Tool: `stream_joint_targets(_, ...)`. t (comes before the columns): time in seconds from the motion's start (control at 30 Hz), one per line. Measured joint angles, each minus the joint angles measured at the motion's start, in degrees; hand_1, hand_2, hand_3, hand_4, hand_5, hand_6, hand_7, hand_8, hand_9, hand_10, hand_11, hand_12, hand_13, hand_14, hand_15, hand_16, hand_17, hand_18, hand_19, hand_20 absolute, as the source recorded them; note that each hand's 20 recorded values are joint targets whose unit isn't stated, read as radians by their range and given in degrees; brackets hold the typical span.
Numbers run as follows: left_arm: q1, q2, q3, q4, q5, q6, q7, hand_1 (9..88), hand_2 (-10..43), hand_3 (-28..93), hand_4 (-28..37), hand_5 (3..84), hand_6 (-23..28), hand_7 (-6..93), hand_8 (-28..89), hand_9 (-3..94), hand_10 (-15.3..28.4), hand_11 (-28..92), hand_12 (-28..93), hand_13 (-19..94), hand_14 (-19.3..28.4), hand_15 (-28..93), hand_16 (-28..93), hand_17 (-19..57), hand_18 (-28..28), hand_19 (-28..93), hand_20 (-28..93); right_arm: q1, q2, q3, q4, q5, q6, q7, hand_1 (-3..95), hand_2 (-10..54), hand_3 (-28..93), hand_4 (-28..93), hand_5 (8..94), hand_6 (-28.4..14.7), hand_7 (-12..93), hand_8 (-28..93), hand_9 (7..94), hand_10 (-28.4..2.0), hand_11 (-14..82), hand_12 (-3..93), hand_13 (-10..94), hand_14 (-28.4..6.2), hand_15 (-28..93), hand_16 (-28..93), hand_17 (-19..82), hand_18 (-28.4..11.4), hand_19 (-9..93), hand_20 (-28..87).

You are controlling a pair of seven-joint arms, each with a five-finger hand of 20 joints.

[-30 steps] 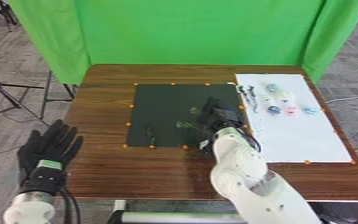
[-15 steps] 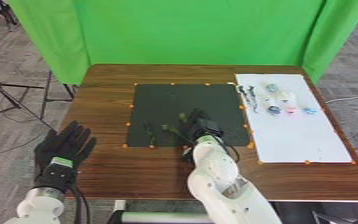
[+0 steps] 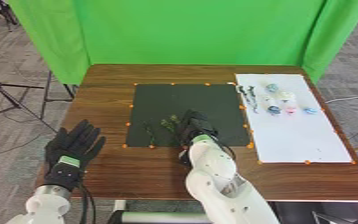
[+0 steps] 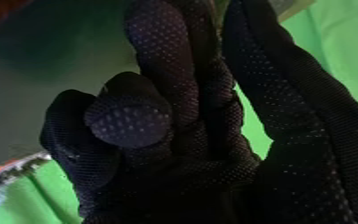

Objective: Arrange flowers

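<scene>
Right robot hand point(image 3: 195, 124) was over the black mat's point(image 3: 171, 97) near-right part, grip impossible to tell; left robot hand point(image 3: 71, 146) was left of the mat; wrist view caught green curtain point(image 4: 340, 55)

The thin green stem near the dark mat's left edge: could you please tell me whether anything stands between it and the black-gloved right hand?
Yes: a leafy green sprig is between the thin green stem and the right hand.
</scene>
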Motion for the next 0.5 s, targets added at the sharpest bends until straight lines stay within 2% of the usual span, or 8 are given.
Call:
stream_joint_targets(0.13, 0.34, -0.01, -0.05, -0.06, 0.05, 0.08, 0.18, 27.8, 18.4, 74, -28.3, 44.0, 7.1, 28.0, -13, 41.7, 14.2, 31, 14, 31, 15.8, 54, -8, -3.2, 15.5, 45, 11, 0.13, 0.09, 0.14, 0.07, -2.04, 0.0, 0.11, 42.8, -9.5, 70, -21, 72.4, -5.4, 24, 10, 82.5, -15.2, 37.0, 29.3, 84, -7.1, 64, 39, 59, -20.6, 93, 54)
stream_joint_targets(0.3, 0.36, -0.06, 0.0, -0.07, 0.89, 0.13, -0.11, 27.8, 18.4, 74, -28.3, 44.0, 7.2, 28.0, -13, 41.6, 14.2, 31, 14, 31, 15.7, 54, -8, -3.2, 15.5, 45, 11, 0.03, 0.1, 1.04, -0.26, -0.61, 0.09, 0.85, 40.5, -9.5, 71, -21, 73.8, -5.1, 25, 8, 83.0, -15.1, 37.0, 29.2, 84, -6.7, 63, 39, 59, -20.5, 93, 53)
stream_joint_targets(0.43, 0.57, -0.15, -0.06, -0.16, 0.83, 0.15, -0.01, 27.8, 18.4, 74, -28.3, 44.1, 7.3, 28.0, -13, 41.7, 14.2, 31, 14, 31, 15.8, 54, -8, -3.2, 15.5, 45, 11, -0.44, 0.34, 1.69, -1.73, 0.75, -2.16, 1.1, 37.9, -8.9, 71, -19, 75.4, -5.4, 24, -7, 83.7, -15.7, 33.7, 28.2, 85, -7.0, 61, 39, 58, -20.9, 93, 52)
stream_joint_targets(0.5, 0.8, -0.15, -0.1, -0.22, 0.8, 0.13, 0.0, 27.8, 18.5, 74, -28.3, 44.2, 7.3, 28.1, -13, 41.7, 14.2, 31, 14, 31, 15.8, 54, -8, -3.2, 15.6, 45, 11, -0.73, 0.47, 2.45, -3.22, 2.32, -5.64, 1.27, 37.5, -8.6, 71, -19, 75.4, -5.6, 23, -9, 83.8, -15.8, 32.9, 27.9, 84, -7.2, 60, 39, 58, -21.0, 93, 52)
